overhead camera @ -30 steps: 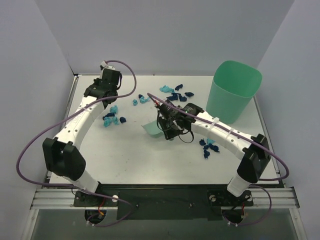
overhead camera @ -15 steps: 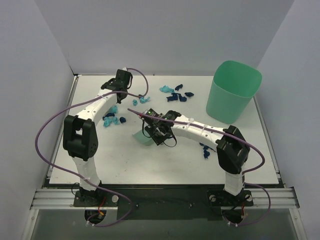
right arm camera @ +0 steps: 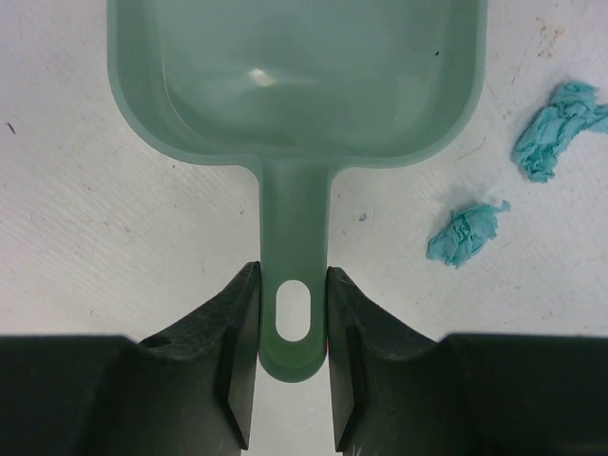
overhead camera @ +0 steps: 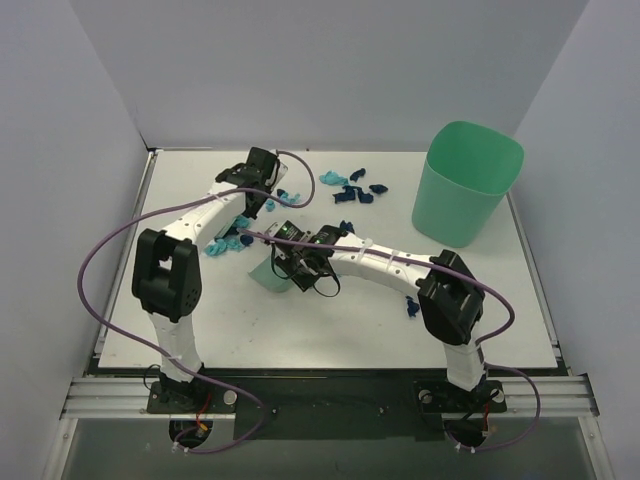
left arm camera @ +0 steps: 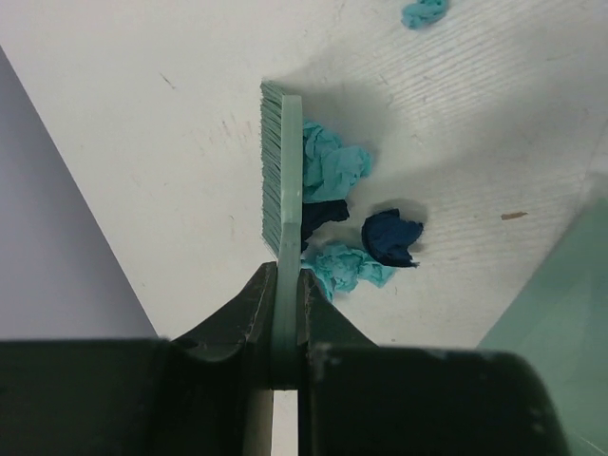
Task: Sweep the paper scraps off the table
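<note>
Clamping the brush [left arm camera: 284,161], the left end effector [left arm camera: 282,285] held it just beside paper scraps [left arm camera: 332,166] (teal, navy); the right end effector [right arm camera: 294,285] gripped the dustpan [right arm camera: 294,76] by its handle.

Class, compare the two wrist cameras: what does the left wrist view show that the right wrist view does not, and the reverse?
Left wrist only: the green brush, seen edge-on and clamped in the left claw, with teal and navy paper scraps bunched against it. Right wrist only: the handle of the dustpan gripped in the right claw, and its empty scoop. Both: the white table and teal scraps lying on it. A pale green surface in the corner of the left view may be the dustpan.
</note>
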